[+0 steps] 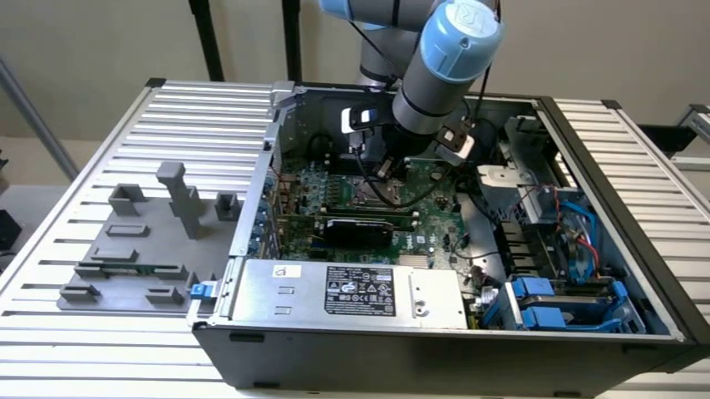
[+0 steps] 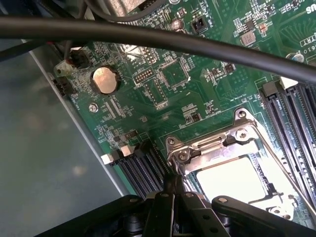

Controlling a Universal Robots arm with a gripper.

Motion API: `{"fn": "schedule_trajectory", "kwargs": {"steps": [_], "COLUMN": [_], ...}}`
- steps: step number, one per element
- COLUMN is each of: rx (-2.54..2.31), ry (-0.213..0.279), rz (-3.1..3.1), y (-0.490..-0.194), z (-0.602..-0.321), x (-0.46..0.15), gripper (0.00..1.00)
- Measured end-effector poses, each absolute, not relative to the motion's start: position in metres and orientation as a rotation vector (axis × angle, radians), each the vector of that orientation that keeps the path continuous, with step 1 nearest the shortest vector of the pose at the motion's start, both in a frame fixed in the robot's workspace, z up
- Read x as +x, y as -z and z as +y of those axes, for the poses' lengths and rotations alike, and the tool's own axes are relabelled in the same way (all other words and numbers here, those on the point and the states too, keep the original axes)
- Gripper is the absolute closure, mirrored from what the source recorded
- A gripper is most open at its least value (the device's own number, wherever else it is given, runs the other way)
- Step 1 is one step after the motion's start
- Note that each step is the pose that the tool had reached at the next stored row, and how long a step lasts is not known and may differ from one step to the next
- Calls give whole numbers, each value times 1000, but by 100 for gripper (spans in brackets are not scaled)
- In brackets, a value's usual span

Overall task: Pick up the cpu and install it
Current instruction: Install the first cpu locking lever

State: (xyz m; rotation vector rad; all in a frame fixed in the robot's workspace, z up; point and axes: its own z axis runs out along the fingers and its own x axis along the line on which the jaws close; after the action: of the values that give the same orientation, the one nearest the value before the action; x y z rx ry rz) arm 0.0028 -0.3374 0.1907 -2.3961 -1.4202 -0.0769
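Exterior view: arm reaches into the open case [image 1: 621,249], gripper [image 1: 383,170] low over the motherboard [image 1: 433,220].

Wrist view: gripper [image 2: 174,190] clenched, holding nothing visible. Cpu [image 2: 232,180] lies seated in the socket [image 2: 207,148] (at four o'clock from the coin cell [image 2: 104,80]). Placement appears done; clamping looks outstanding.

A plain beige wall [image 1: 100,41] backs a counter [image 1: 78,332] of ribbed silver aluminium slats under even, soft light. Two dark upright posts [image 1: 205,37] rise behind the counter's far edge, and a pale floor [image 1: 28,158] shows beyond its corner.
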Motion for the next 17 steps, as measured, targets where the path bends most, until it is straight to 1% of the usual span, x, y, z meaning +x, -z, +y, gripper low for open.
{"fn": "schedule_trajectory", "kwargs": {"steps": [10, 17], "rx": [-2371, -2370], "ry": [99, 100], "rz": [-1409, -1408], "y": [-188, -189], "z": [-339, -340], "x": [3, 4], "gripper": [89, 89]}}
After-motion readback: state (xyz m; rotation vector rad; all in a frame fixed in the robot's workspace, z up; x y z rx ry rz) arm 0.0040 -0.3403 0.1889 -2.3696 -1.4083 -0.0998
